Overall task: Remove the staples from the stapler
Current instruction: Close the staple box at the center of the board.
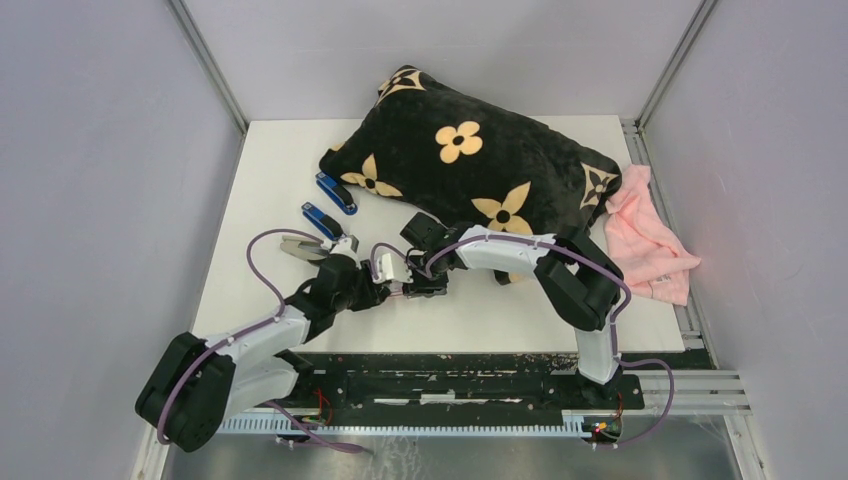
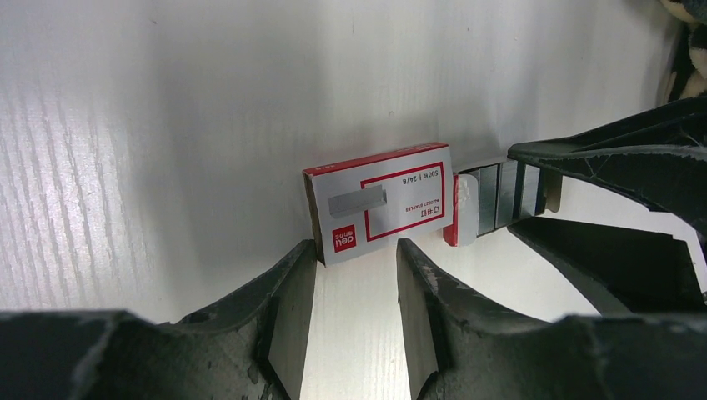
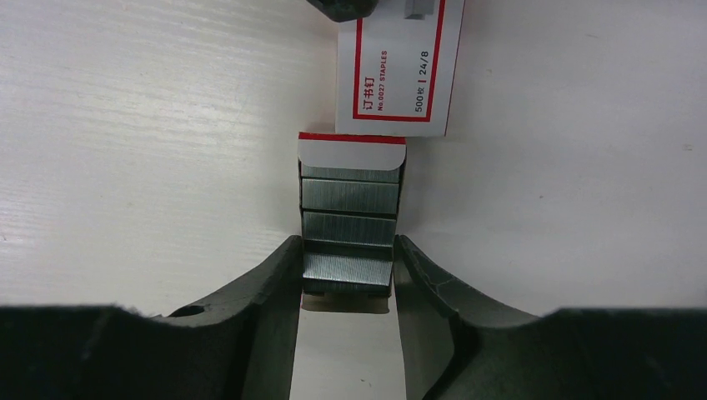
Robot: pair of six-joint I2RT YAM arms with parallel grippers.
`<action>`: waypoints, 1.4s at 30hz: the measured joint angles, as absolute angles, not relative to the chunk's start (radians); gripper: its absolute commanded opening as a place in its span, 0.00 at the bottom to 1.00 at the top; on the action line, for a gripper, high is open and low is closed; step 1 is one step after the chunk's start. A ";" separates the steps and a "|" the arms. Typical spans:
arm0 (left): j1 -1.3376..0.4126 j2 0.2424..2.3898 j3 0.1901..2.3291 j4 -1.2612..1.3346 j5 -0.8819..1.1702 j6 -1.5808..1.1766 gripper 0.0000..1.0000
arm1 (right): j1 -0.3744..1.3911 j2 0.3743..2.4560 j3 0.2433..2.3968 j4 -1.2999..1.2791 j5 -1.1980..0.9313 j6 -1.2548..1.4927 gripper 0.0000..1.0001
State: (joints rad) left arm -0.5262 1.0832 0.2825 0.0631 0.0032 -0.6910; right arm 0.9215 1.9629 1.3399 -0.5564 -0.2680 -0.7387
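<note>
A white-and-red staple box (image 2: 379, 204) lies on the white table, and its inner tray is slid out of it. Silvery strips of staples (image 3: 347, 200) lie stacked in that tray. My right gripper (image 3: 346, 242) is shut on the tray's end, one finger against each side. My left gripper (image 2: 357, 246) is open, with its fingertips at the box's near edge and bare table between them. The right gripper's dark fingers (image 2: 600, 158) show at the right of the left wrist view. Two blue staplers (image 1: 335, 193) (image 1: 320, 222) lie behind the grippers, untouched.
A black pillow with tan flowers (image 1: 470, 170) covers the back of the table, with a pink cloth (image 1: 645, 235) at its right. A silvery pointed metal piece (image 1: 300, 248) lies beside the nearer stapler. Grey walls close in both sides.
</note>
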 measured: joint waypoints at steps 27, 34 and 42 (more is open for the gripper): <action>-0.528 0.841 0.259 -0.084 -0.130 -0.680 0.92 | 0.913 1.963 1.340 -0.599 -0.295 -0.835 0.48; -0.525 0.944 0.274 -0.059 -0.134 -0.680 0.80 | 0.911 1.963 1.340 -0.599 -0.295 -0.835 0.48; -0.525 1.038 0.327 -0.066 -0.150 -0.673 0.71 | 0.909 1.963 1.340 -0.593 -0.291 -0.834 0.48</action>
State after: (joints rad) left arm -0.5247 1.0382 0.3275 -0.0662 -0.1497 -0.6735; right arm 0.9092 1.9629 1.3396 -0.5930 -0.2913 -0.8341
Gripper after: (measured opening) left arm 0.739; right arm 0.481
